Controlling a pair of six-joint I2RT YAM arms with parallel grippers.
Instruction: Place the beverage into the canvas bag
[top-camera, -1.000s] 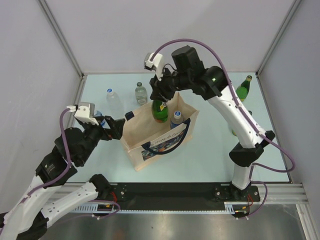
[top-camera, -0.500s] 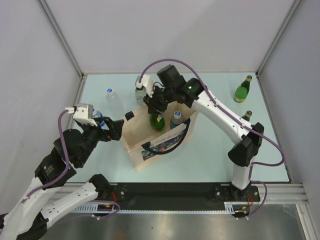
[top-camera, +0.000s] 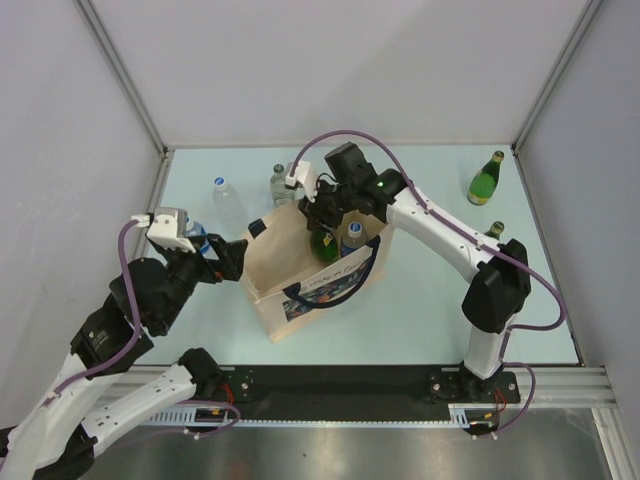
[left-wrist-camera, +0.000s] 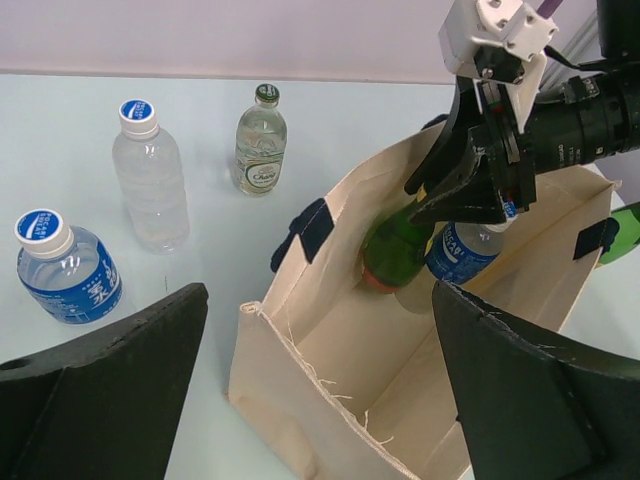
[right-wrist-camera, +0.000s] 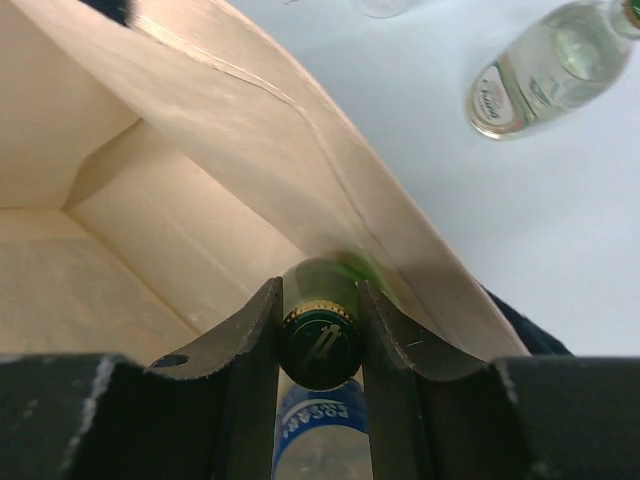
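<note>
The beige canvas bag with navy handles stands open mid-table; it also shows in the left wrist view and the right wrist view. My right gripper is shut on the neck of a green glass bottle, holding it inside the bag's mouth against the far wall. A blue-labelled water bottle stands in the bag beside it. My left gripper is open at the bag's left end, its fingers wide on either side of the corner.
A clear water bottle and a small glass bottle stand behind the bag. A blue-labelled bottle stands by my left gripper. A green bottle stands far right, another bottle behind the right arm.
My right gripper has come down, lowering the green bottle from above the bag into its mouth. The left arm has hardly moved.
</note>
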